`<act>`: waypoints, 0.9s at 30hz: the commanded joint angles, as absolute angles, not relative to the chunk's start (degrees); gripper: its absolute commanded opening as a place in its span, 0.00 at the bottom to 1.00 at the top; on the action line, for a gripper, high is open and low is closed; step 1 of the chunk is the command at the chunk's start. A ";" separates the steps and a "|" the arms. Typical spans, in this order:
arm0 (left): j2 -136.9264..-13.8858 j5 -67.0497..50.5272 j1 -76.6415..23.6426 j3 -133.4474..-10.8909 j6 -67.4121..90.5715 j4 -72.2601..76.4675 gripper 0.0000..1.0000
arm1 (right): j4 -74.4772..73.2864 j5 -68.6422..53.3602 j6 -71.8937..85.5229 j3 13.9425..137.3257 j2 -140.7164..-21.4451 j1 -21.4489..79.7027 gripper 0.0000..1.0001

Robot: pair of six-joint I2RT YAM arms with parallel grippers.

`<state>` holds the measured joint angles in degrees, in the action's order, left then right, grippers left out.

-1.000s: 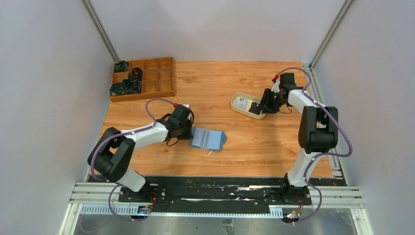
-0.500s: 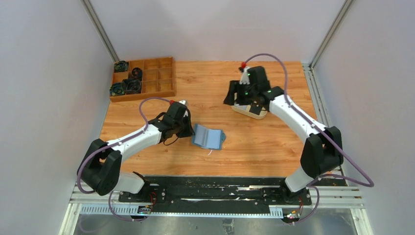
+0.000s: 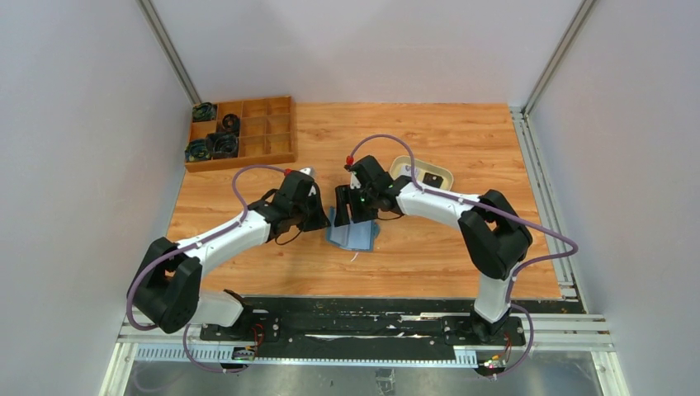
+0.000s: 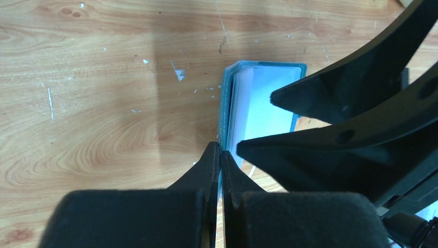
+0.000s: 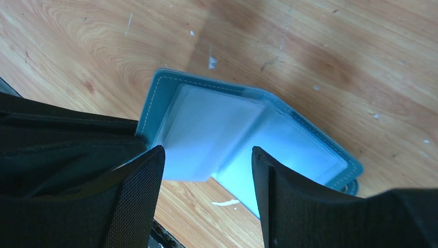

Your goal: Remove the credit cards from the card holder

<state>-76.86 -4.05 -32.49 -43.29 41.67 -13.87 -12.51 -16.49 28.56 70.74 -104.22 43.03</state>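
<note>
The teal-blue card holder [image 3: 357, 234] lies open on the wooden table, its pale blue-grey lining up. My left gripper [image 3: 324, 221] is shut on its left edge; in the left wrist view the fingertips [image 4: 220, 152] pinch the teal cover [image 4: 225, 103]. My right gripper [image 3: 345, 206] hovers open just above the holder's left half. In the right wrist view its jaws [image 5: 206, 151] straddle a raised pale inner leaf [image 5: 209, 129] without touching it. I cannot make out separate cards in the holder. The right fingers [image 4: 341, 93] fill the right of the left wrist view.
A cream oval tray [image 3: 401, 167] stands behind the right arm, with something dark in it. A wooden compartment box [image 3: 256, 132] with black parts sits at the back left. Grey walls close the table's left, back and right sides.
My right arm has swung left from the cream tray to just above the card holder. The left gripper has kept its hold on the holder's edge.
</note>
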 commanded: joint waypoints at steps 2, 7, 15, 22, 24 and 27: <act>-75.18 -3.59 -32.78 -42.67 42.54 -14.06 0.00 | -9.57 -16.30 30.82 72.28 -106.21 44.72 0.67; -75.78 -3.59 -32.77 -41.93 42.56 -13.42 0.00 | -9.34 -16.23 30.66 72.97 -108.37 45.25 0.67; -76.66 -3.12 -32.77 -41.60 42.01 -13.52 0.00 | -6.67 -15.03 31.16 71.92 -107.17 45.36 0.67; -77.50 -3.26 -32.77 -41.20 42.05 -12.80 0.00 | -4.25 -16.13 32.14 71.45 -107.94 45.48 0.68; -77.44 -3.10 -32.76 -41.13 41.95 -12.80 0.00 | -4.73 -16.26 32.09 71.78 -108.70 45.81 0.68; -77.40 -2.83 -32.77 -41.20 41.71 -13.07 0.00 | -5.44 -15.65 31.49 71.61 -109.57 46.46 0.68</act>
